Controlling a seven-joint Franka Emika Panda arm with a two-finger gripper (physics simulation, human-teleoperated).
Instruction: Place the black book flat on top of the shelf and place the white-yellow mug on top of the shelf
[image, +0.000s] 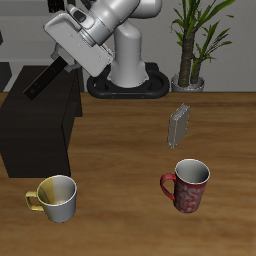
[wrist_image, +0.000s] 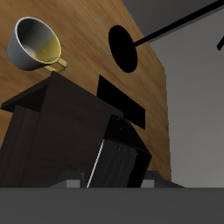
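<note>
Gripper (image: 52, 70) is up over the shelf (image: 35, 135), clamped on the black book (image: 42, 78). In the exterior view the book hangs tilted from the fingers, its long axis running toward 8 o'clock, with its low end above the left part of the shelf top. Cannot tell from that view whether it touches the top; it looks just clear of it.

Wrist view: the book (wrist_image: 118, 162) fills the space between the fingers, thin white page edge visible along one side, black cover beside it. Shelf top (wrist_image: 44, 131) lies directly beneath and past the book, so the book is over the shelf, not yet lying flat on it.

White-yellow mug (image: 58, 198) stands upright on the table (image: 130, 150), near the front edge, just in front of the shelf, at about 6 o'clock from the gripper and well apart from it. Handle points away from the red mug (image: 187, 186). In the wrist view the mug (wrist_image: 35, 45) shows beyond the shelf edge, yellow handle and olive inside visible.

Red mug is upright on the table, near the front, well apart from the shelf. Grey block (image: 179, 125) stands on the table behind the red mug, at roughly 4 o'clock from the gripper.
</note>
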